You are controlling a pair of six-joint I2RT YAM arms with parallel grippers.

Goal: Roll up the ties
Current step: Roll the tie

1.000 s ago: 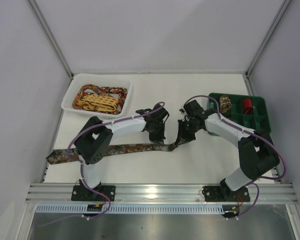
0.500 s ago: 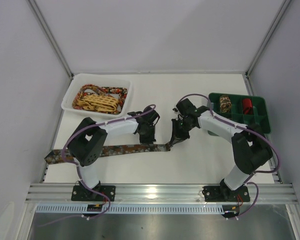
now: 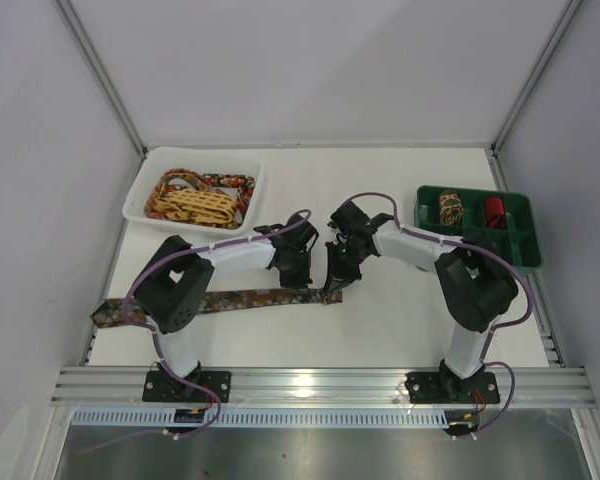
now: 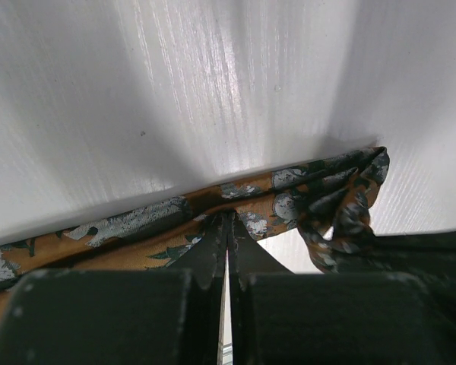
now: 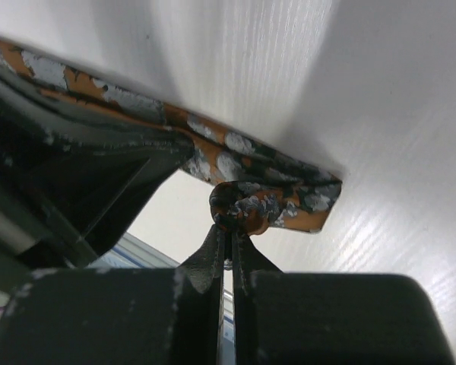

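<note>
A long brown-and-orange mottled tie point(image 3: 230, 299) lies flat across the table from the left edge towards the middle. My left gripper point(image 3: 300, 285) is shut, its tips pinching the tie's edge point(image 4: 137, 220) a little short of the right end. My right gripper point(image 3: 332, 291) is shut on that right end, which is curled into a small tight roll point(image 5: 243, 207) at its fingertips. The two grippers stand close side by side. A mottled coil point(image 3: 450, 208) and a red coil point(image 3: 493, 210) sit in the green organiser point(image 3: 525, 250).
A white tray point(image 3: 140, 195) at the back left holds a yellow lattice tie point(image 3: 195, 205) and a red-floral tie point(image 3: 230, 183). The green organiser stands at the right edge. The table's front rail point(image 3: 320, 380) runs along the arm bases.
Both grippers have shifted left. The right one carried the tie's end with it, so the flat length is shorter. The left gripper closed onto the tie.
</note>
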